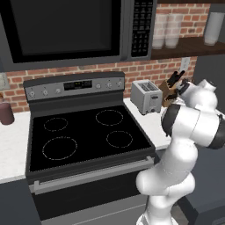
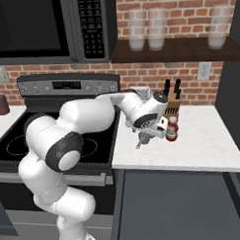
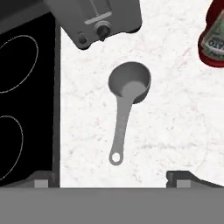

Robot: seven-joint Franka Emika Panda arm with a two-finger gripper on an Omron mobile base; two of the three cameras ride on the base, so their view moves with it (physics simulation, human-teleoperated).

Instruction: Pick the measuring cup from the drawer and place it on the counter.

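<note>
The measuring cup (image 3: 127, 109) lies on the white surface (image 3: 175, 131) just below the toaster (image 3: 96, 19), bowl toward it. The claw (image 3: 111, 179) hangs above, fingers spread and empty. Best lift straight up, clear of the handle.

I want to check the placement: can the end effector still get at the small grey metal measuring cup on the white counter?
Probably yes: the measuring cup lies free on the counter, just beyond the open end effector, nothing between.
</note>
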